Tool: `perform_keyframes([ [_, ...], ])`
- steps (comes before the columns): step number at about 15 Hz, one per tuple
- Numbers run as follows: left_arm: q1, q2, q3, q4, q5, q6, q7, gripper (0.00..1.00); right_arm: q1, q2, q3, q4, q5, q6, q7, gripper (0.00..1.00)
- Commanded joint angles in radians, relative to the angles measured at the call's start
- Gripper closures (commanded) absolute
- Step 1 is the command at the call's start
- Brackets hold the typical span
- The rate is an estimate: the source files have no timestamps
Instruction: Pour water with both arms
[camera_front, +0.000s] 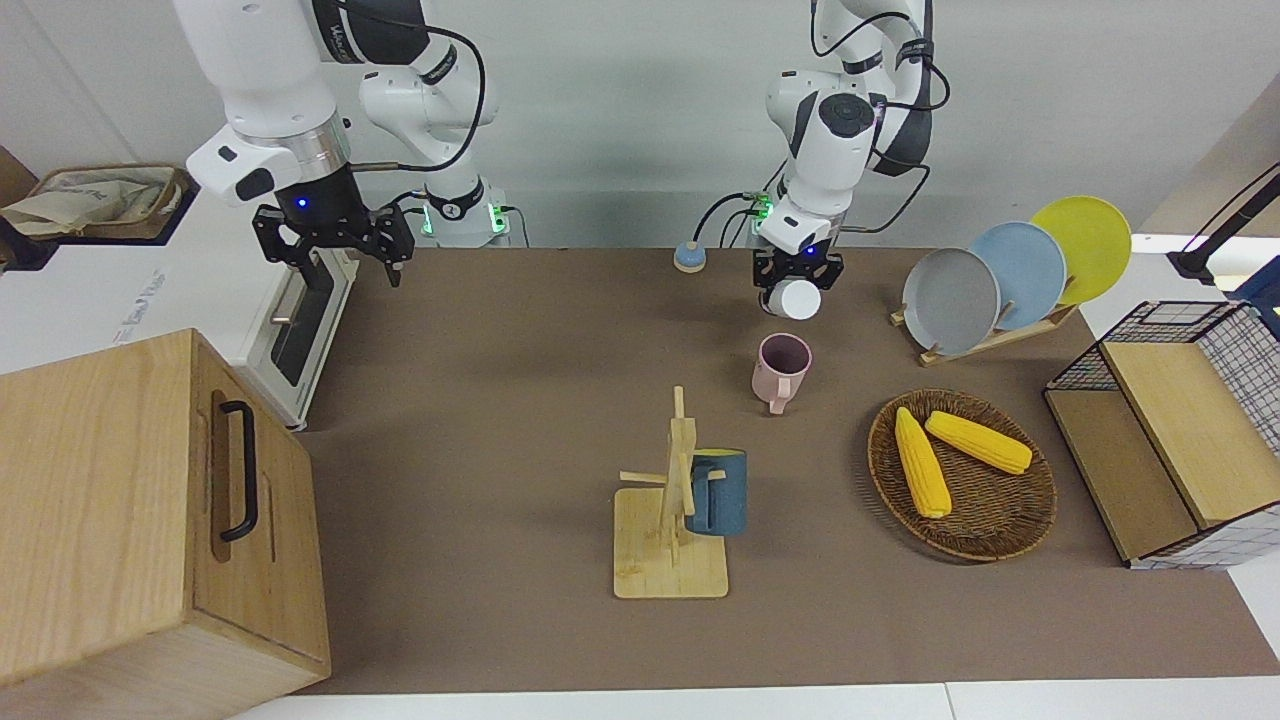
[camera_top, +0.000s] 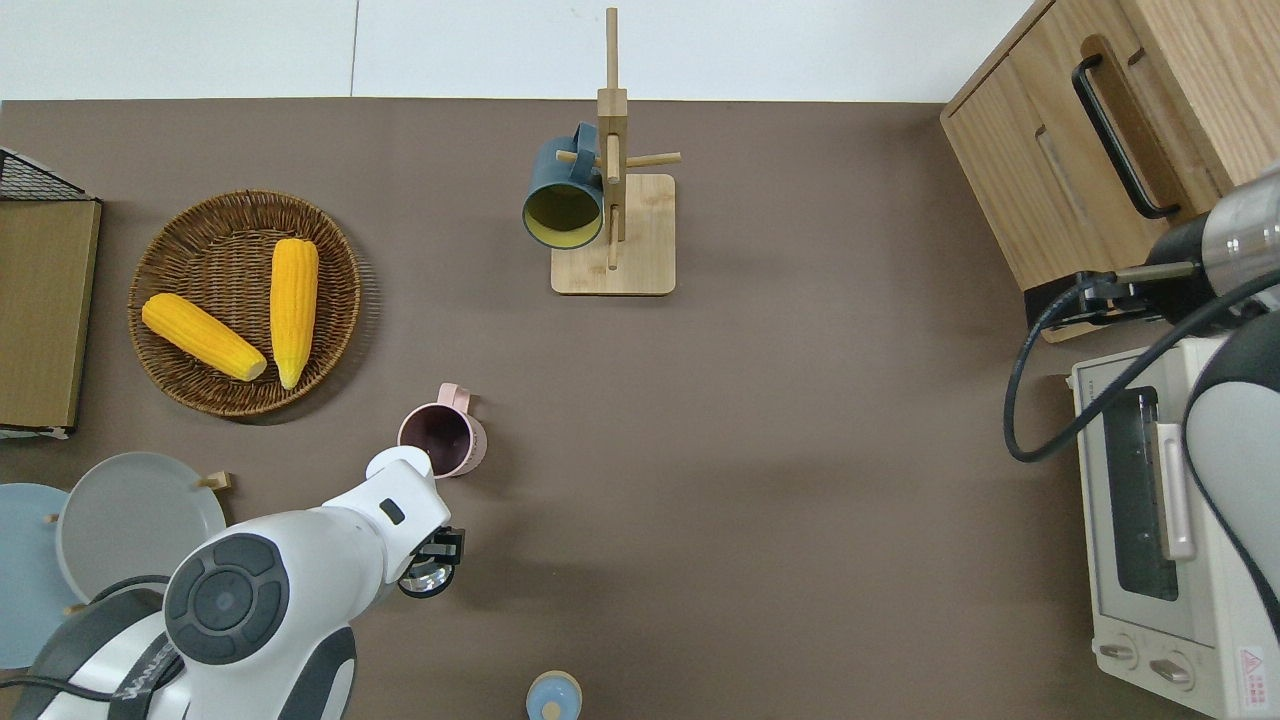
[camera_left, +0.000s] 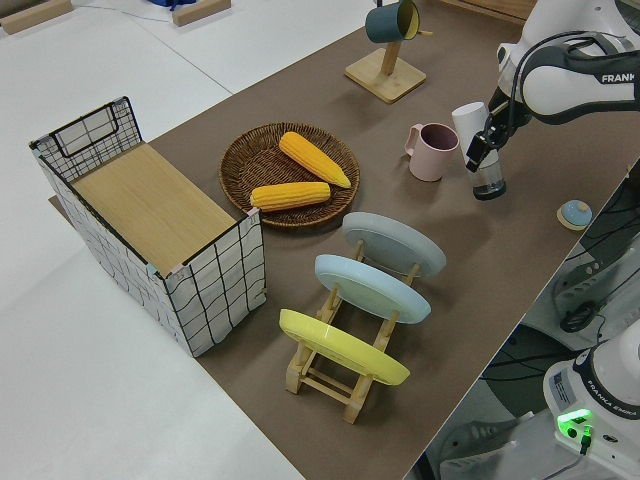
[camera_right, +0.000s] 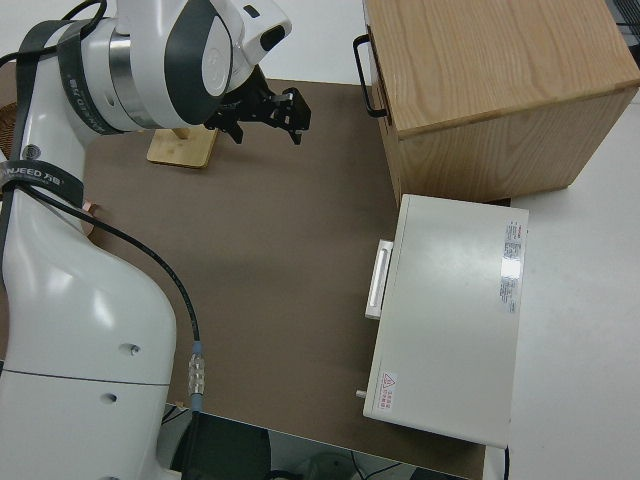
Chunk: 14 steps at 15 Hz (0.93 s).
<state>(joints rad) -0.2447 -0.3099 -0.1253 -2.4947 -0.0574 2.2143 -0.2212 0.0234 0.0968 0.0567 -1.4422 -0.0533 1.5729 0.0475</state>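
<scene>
The left gripper (camera_front: 797, 283) has its jaws pinching a white-capped bottle (camera_left: 478, 150), tipped toward the pink mug (camera_front: 779, 369) on the table (camera_front: 520, 400). The left side view shows its clear lower part, partly visible overhead. The right gripper (camera_front: 334, 246), jaws spread, is parked.

Your left arm (camera_front: 835, 120) — glossy white with black cables — reaches down over the table, its black left gripper (camera_front: 795, 272) clamped on a white-capped clear bottle (camera_left: 478, 148), tilted with the cap toward the pink mug (camera_top: 443, 440) and just at its rim. Your right arm (camera_front: 270, 80) hangs in the air with its right gripper (camera_front: 335, 245) spread open — holding nothing.
</scene>
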Motion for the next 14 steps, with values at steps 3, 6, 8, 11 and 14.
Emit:
perform_keyframes([
  [3, 0.001, 0.034, 0.004, 0.08, 0.008, -0.096, 0.0, 1.0, -0.005, -0.008, 0.0, 0.0, 0.021, -0.013, -0.014, 0.011],
  [6, 0.001, 0.084, 0.006, 0.154, 0.008, -0.177, -0.009, 1.0, -0.005, -0.008, 0.0, 0.0, 0.021, -0.013, -0.014, 0.011],
  [8, 0.001, 0.089, 0.007, 0.16, 0.008, -0.188, -0.01, 1.0, -0.007, -0.008, 0.0, 0.0, 0.02, -0.013, -0.014, 0.011],
  [11, 0.001, 0.089, 0.007, 0.16, 0.008, -0.193, -0.009, 1.0, -0.005, -0.008, 0.0, 0.0, 0.02, -0.013, -0.014, 0.011],
  [14, 0.001, 0.087, 0.009, 0.16, 0.008, -0.202, -0.01, 1.0, -0.007, -0.008, 0.0, 0.0, 0.02, -0.013, -0.014, 0.011],
])
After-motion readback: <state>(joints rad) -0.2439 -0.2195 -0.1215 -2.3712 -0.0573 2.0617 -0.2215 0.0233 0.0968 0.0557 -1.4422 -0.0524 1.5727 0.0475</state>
